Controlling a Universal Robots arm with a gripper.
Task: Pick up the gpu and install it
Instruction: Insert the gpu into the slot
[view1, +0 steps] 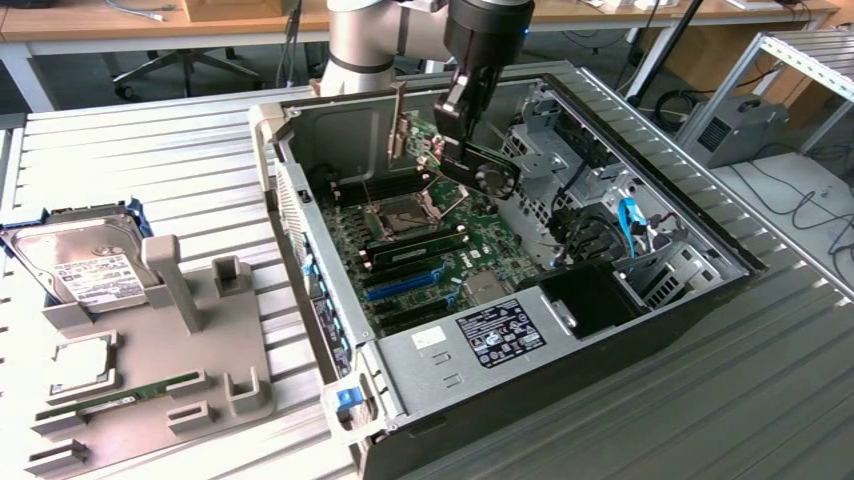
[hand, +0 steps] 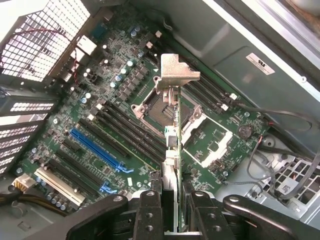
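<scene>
The gpu (view1: 483, 172) hangs over the open computer case (view1: 400, 355), tilted, its black cooler and round fan facing the exterior view's right and its silver end bracket (view1: 396, 125) hanging toward the left. My gripper (view1: 461, 140) is shut on the card's upper edge. In the wrist view the gpu (hand: 172, 145) appears edge-on between my black fingers (hand: 150, 215), with the bracket (hand: 177, 72) at its far end. It hovers above the motherboard (hand: 115, 90), over the CPU socket, apart from the blue slot (hand: 97, 147).
The case walls, a drive cage (view1: 561, 140) and blue cables (view1: 627, 220) surround the board. On the exterior view's left a grey fixture (view1: 147, 400) carries a silver hard drive (view1: 80, 265), a CPU chip (view1: 83, 365) and a RAM stick (view1: 114, 395).
</scene>
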